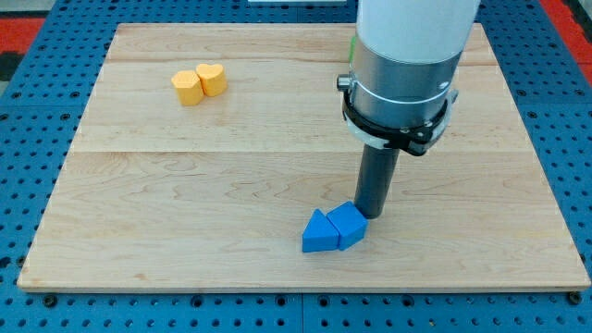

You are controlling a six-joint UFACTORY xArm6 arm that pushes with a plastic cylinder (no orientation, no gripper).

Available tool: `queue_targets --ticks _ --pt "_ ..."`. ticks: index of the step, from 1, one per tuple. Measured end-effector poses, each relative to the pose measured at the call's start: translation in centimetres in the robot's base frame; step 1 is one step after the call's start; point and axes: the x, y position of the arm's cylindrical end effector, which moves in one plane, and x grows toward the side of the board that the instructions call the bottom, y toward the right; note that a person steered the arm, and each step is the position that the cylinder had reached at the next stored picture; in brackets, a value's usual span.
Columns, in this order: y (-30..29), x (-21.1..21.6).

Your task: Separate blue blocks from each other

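1. While the two blue blocks sit pressed together near the view's bottom centre of the wooden board point(139, 222), my tip point(372, 215) rests just beside the blue cube point(349, 225), at its upper right edge, seemingly touching it.
2. The blue triangular block point(319, 233) lies on the cube's left, touching it, so the pair is not yet parted.
3. I carry no fingers, only a rod, so nothing is held.
4. I judge this placement poor for splitting: pushing from here would drive both together, so the tip needs to reach their seam.
5. Two yellow blocks point(199, 83), touching, stand well apart at the view's top left.
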Motion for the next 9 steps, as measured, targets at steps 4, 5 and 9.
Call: queue_targets --ticks 4,5,9 --pt "-2.1 3.6" --pt "-4.0 5.4" --pt "-10.1 7.3"
